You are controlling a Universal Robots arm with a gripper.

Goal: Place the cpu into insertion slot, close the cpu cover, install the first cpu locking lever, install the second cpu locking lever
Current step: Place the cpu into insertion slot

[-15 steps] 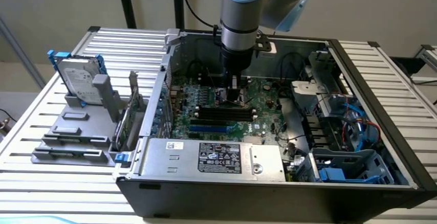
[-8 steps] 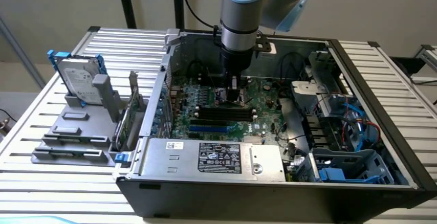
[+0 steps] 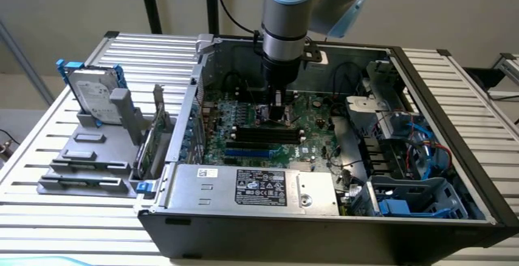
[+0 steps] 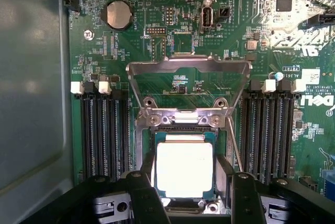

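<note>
Nearest you: two black fingers [image 4: 148, 169] of the gripper [image 4: 186, 174], clamped on the cpu [image 4: 184, 164], pads against two opposite edges. Your count: one cpu, one insertion slot [image 4: 184, 131], one cpu cover [image 4: 187, 67], two thin lever rods [image 4: 234, 143], two banks of memory slots [image 4: 104, 135]. The banks flank the socket closely, one each side. The cover stands open off the slot's far edge, clear of the chip. The cpu lies inside the slot's rim, flat, metal face up, edges square with the socket. Being slightly oblong, it has its long axis running near to far.
</note>
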